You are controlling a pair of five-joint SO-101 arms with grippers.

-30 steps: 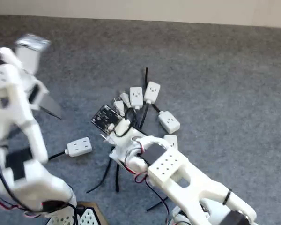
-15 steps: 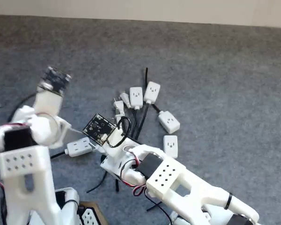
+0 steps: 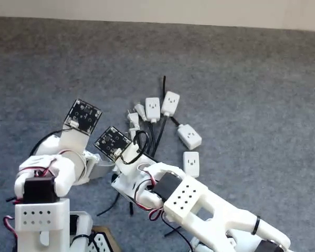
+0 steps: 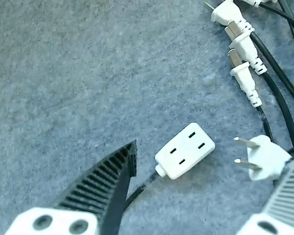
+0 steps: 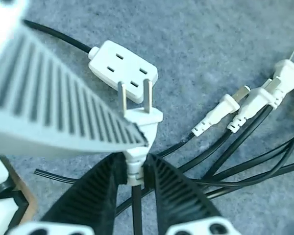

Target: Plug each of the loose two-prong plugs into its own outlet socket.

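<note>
Probably the aligning step: right tool (image 5: 135,169) clenched on plug (image 5: 137,120), 2 prongs aimed at socket (image 5: 123,63), upper centre; left tool (image 4: 213,161) released, straddling it. Next: brace socket, push straight.

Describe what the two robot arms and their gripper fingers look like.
The left arm and right arm are white plastic links with dotted hole grids, black motors, red-and-black wires and black wrist circuit boards. The ribbed fingers are black, except one pale grey finger.
</note>
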